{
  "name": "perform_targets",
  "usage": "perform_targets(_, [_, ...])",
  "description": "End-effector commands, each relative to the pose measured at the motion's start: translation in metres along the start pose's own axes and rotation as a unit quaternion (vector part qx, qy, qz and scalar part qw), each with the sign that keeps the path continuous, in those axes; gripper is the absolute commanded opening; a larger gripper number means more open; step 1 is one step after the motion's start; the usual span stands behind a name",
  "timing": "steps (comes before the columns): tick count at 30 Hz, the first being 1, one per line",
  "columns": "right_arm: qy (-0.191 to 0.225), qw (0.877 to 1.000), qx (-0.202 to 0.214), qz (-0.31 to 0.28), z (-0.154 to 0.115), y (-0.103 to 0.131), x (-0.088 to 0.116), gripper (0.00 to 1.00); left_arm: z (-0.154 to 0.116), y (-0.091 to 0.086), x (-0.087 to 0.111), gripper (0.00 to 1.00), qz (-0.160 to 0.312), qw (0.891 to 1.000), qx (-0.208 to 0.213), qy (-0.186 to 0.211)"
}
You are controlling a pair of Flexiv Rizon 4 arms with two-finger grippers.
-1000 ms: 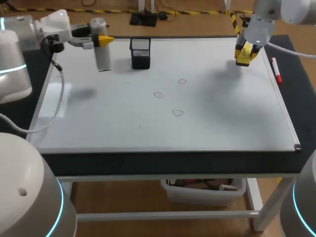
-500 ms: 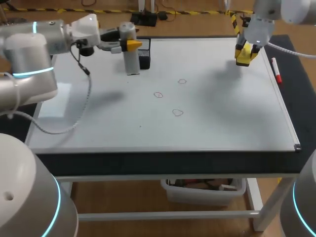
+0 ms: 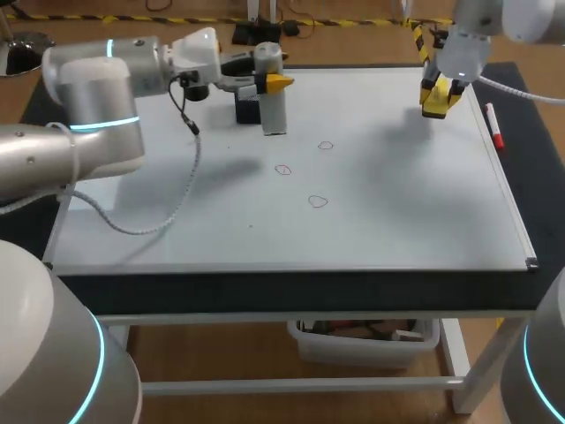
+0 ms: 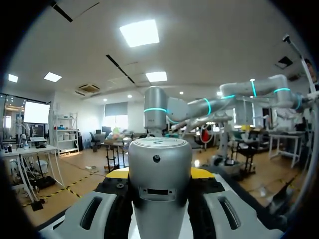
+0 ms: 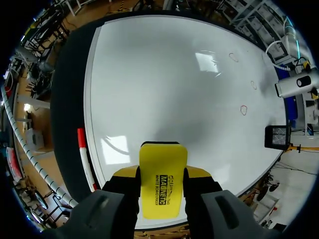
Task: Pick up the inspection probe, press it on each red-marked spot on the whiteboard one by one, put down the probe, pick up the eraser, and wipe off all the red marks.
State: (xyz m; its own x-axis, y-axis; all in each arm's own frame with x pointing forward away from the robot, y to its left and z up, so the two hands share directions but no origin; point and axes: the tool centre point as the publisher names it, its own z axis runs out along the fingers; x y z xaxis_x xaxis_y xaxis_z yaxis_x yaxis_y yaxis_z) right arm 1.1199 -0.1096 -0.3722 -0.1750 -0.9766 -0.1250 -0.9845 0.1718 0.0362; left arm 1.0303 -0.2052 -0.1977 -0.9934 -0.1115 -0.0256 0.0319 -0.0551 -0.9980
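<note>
From the head view, the left claw (image 3: pixel 274 82) pinches the probe (image 3: pixel 274 115) near its top and holds it upright, its tip towards the whiteboard (image 3: pixel 397 212). That suits pressing straight down. The probe hangs over the far middle of the whiteboard, just in front of the mesh holder (image 3: pixel 245 110). Its shadow lies apart from it, so it is probably off the surface. The three red marks (image 3: pixel 326 146) lie a little nearer and to the right, none under the probe, so no spot is being pressed. The right claw (image 3: pixel 438 99) hangs at the far right, clamped on the yellow eraser (image 3: pixel 436 106), likely parked out of the probe's way until wiping is due. A red marker (image 3: pixel 494 126) lies along the whiteboard's right edge, on the dark tabletop (image 3: pixel 530 132).

The left wrist view shows the probe (image 4: pixel 159 209) rising between the left claw's (image 4: pixel 159 175) fingers, a yellow tip on each side gripping it. The whiteboard is only partly visible here.

In the right wrist view, the eraser (image 5: pixel 162 159) sits squeezed between the right claw's (image 5: pixel 161 173) fingers, flat over the whiteboard (image 5: pixel 164 74). The marker (image 5: pixel 85 159) lies beside the claw, and the marks (image 5: pixel 243 109), holder (image 5: pixel 278 136) and probe (image 5: pixel 296 84) are off to the right.
</note>
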Motion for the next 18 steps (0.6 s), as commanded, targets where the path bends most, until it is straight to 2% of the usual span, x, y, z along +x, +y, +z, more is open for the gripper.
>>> perform_targets(1, [0.001,1.0,0.0,-0.001,-0.001,0.0,0.0,0.0,0.023,0.009,-0.013,0.0,-0.001,1.0,0.003,0.013])
perform_targets(9, [0.001,1.0,0.0,-0.001,-0.001,0.0,0.0,0.0,0.044,0.018,-0.018,0.0,-0.004,1.0,-0.009,0.016])
perform_targets(14, [0.001,1.0,0.0,-0.001,-0.001,0.0,0.0,0.0,0.04,0.03,-0.008,0.0,-0.018,1.0,-0.003,0.0])
perform_targets(18, [0.001,1.0,0.0,-0.001,-0.001,0.0,0.0,0.0,0.037,0.032,0.005,0.0,-0.021,1.0,-0.004,-0.007])
